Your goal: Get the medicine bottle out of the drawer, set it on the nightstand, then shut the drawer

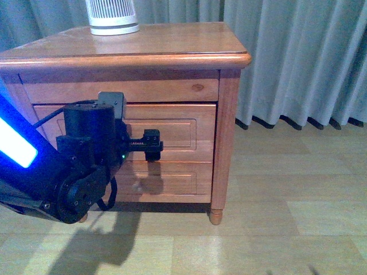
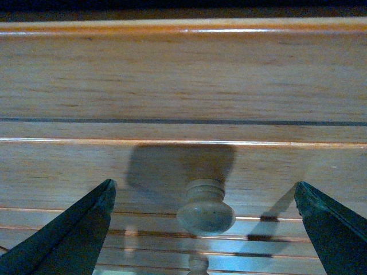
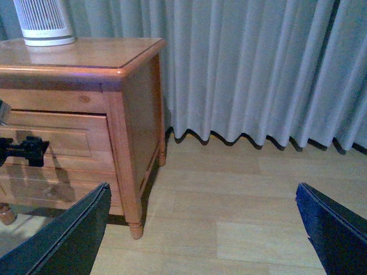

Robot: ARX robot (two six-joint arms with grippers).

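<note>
At the drawer [image 1: 178, 129], upper of two, left jaws gape astride its one knob [image 2: 205, 209]; right jaws apart.

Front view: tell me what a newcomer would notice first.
The black left arm with its glowing blue strip fills the lower left, its pincer open at the drawer of the reddish-brown nightstand. In the left wrist view, the round knob sits between the spread fingers, apart from both. A white ribbed device stands on top, with grey curtains behind.
</note>
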